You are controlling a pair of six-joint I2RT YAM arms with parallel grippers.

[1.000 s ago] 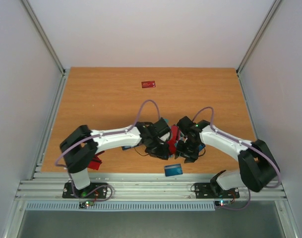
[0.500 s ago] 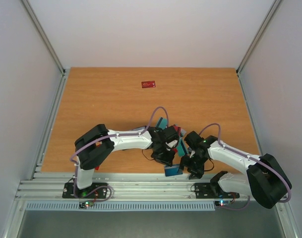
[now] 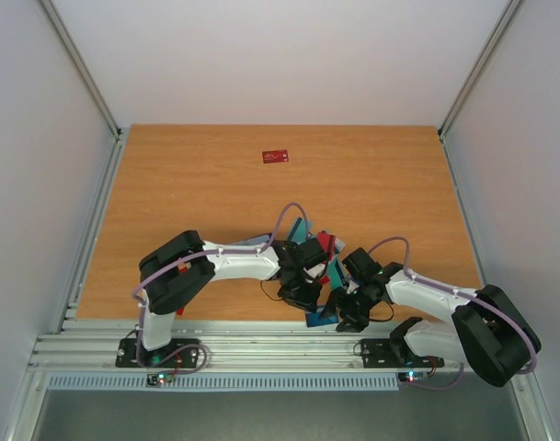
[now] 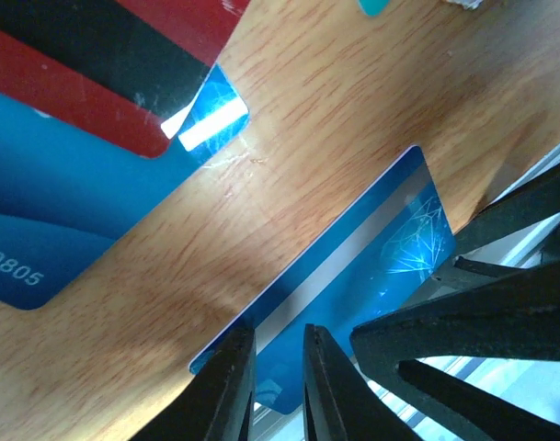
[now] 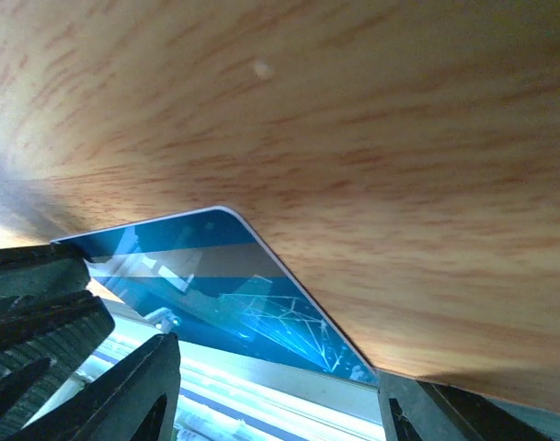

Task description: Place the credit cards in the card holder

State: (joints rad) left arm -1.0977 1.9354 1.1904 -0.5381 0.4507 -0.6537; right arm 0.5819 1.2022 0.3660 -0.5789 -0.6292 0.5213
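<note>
A bright-blue credit card with a grey stripe point(image 3: 318, 319) lies flat at the table's front edge, partly overhanging it; it also shows in the left wrist view point(image 4: 362, 262) and the right wrist view point(image 5: 215, 276). My left gripper point(image 4: 272, 335) hovers over the card's near corner, its jaws a narrow gap apart with nothing between them. My right gripper point(image 5: 275, 377) is wide open, its fingers either side of the card's overhanging edge. A red card with a black stripe point(image 4: 123, 55) overlaps a blue numbered card point(image 4: 59, 202). The card holder is hidden.
A lone red card point(image 3: 276, 156) lies far back on the table. A teal card point(image 3: 298, 227) and a red card point(image 3: 327, 241) lie just behind the two grippers. Slotted metal rails point(image 3: 261, 344) run along the front edge. The two grippers almost touch.
Both grippers have moved toward the front edge and closed in on the blue striped card. The left arm swung right; the right gripper shifted down.
</note>
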